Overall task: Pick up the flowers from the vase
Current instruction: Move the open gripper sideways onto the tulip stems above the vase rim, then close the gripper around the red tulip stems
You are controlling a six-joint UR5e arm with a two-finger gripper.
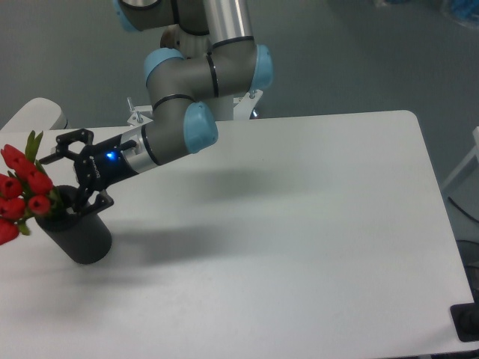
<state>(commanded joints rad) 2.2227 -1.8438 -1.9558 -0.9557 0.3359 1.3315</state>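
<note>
While the flowers (pixel 21 187) lean left from the vase (pixel 78 235), the gripper (pixel 66 178) reaches its rim.
Jaws spread open over the vase mouth, on the white tabletop (pixel 299 247).

No text, label, brand, number or sign could be read anywhere in the view; the gripper (pixel 69 177) carried a faint pale marking on its black body, beside a small blue light, but it was too small and blurred to make out; the arm (pixel 196 78), the vase (pixel 81 235) and the table (pixel 299 224) bore no legible writing.
</note>
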